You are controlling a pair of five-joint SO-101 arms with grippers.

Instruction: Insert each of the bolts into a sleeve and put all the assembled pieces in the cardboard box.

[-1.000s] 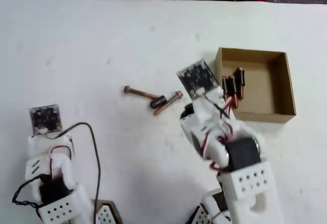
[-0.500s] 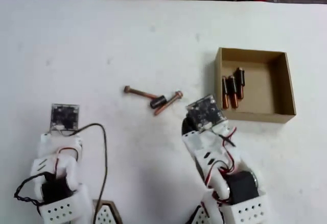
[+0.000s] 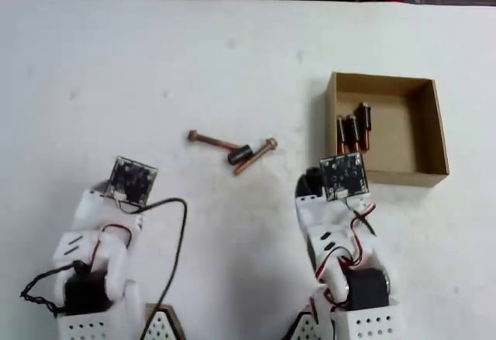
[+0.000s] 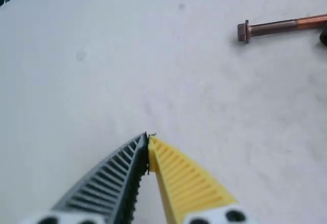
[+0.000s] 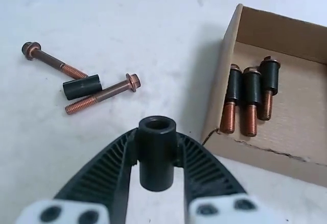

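Note:
My right gripper (image 5: 157,135) is shut on an upright black sleeve (image 5: 157,155), held above the table near the cardboard box (image 5: 221,89). In the box lie three assembled pieces (image 5: 249,99), also visible from above as assembled pieces (image 3: 353,132) inside the box (image 3: 387,176). On the table two copper bolts (image 5: 53,62) (image 5: 102,94) flank a loose black sleeve (image 5: 82,86). From above the bolts (image 3: 208,140) (image 3: 256,156) and sleeve (image 3: 239,154) sit mid-table. My left gripper (image 4: 148,139) is shut and holds nothing, a short way from one bolt (image 4: 278,27).
The right arm (image 3: 342,176) stands just in front of the box's near wall. The left arm (image 3: 132,179) is at the near left, with a black cable (image 3: 180,231) looping beside it. White table stretches bare to the far and left sides.
The right arm has drawn back from the box's left side toward the near edge, sleeve in its gripper. The left arm has swung to the right, toward the loose bolts.

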